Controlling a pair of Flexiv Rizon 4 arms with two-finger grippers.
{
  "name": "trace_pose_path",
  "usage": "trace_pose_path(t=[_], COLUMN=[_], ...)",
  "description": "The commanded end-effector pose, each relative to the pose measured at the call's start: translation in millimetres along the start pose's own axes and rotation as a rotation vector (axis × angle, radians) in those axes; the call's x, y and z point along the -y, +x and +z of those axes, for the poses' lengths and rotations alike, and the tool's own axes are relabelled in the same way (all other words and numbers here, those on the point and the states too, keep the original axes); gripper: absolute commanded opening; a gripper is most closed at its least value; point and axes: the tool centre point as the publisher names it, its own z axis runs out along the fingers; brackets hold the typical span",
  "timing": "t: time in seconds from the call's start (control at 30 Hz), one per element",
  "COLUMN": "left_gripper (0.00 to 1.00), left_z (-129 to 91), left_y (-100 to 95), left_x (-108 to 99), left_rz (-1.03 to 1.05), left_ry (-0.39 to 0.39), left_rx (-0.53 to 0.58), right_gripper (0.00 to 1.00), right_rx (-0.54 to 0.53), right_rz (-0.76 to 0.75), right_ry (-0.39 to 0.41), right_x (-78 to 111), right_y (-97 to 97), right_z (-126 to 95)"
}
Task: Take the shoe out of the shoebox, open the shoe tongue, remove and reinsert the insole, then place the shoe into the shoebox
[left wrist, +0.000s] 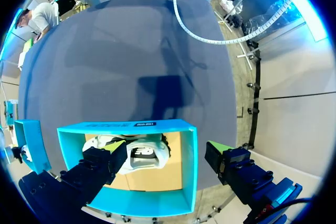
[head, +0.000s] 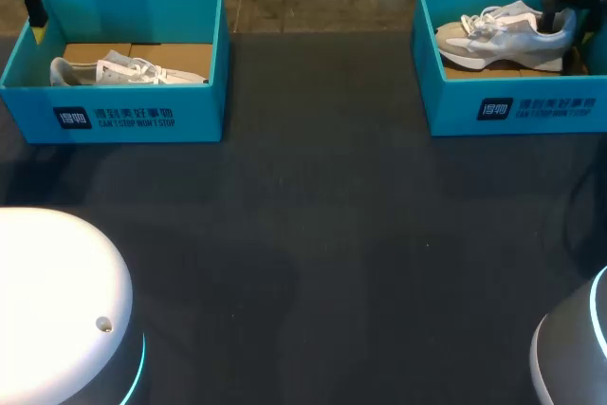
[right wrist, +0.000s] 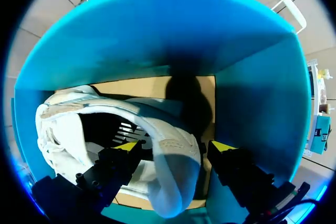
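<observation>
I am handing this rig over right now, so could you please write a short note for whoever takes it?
The left claw is open, hovering over the left shoebox, holding nothing; the left shoe lies inside.
The right claw is open, down in the right shoebox, straddling the heel of the right shoe.
Done: nothing; both shoes are in their boxes.
Left: lift a shoe out, open its tongue, remove and reinsert the insole, put it back.

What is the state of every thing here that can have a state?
Left shoebox: open, no lid.
Right shoebox: open, no lid.
Left gripper: open, empty, above left shoebox.
Right gripper: open, down inside right shoebox.
Left shoe: in its box, untouched.
Right shoe: in its box, heel between right gripper's fingers.
</observation>
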Motion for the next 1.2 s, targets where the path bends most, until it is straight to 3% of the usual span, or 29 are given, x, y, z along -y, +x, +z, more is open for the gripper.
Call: trace_pose_path(t=[0.03,0.2,0.3,0.73,1.0,1.2], left_gripper=[1.00,1.00,1.00,1.00,1.00,1.00], left_z=[0.1,0.1,0.1,0.1,0.1,0.1], left_y=[0.2,0.2,0.2,0.2,0.2,0.2], left_x=[0.9,0.9,0.9,0.9,0.9,0.9], left_rz=[0.000,0.000,0.000,0.000,0.000,0.000], left_ry=[-0.002,-0.002,-0.002,-0.002,-0.002,-0.002], left_rx=[-0.002,-0.002,-0.002,-0.002,-0.002,-0.002], right_gripper=[0.66,0.41,0.00,0.00,0.00,0.00], right_rx=[-0.006,-0.011,-0.009,0.044,0.072,0.073], right_rz=[0.004,0.008,0.012,0.094,0.106,0.105], right_ry=[0.090,0.111,0.116,0.100,0.041,0.018], right_x=[-9.7,-11.4,-11.6,-5.6,10.4,22.5], right_y=[-3.6,-3.4,-3.0,-4.0,-10.6,-4.4], right_z=[5.5,13.4,14.6,-11.7,-60.5,-98.8])
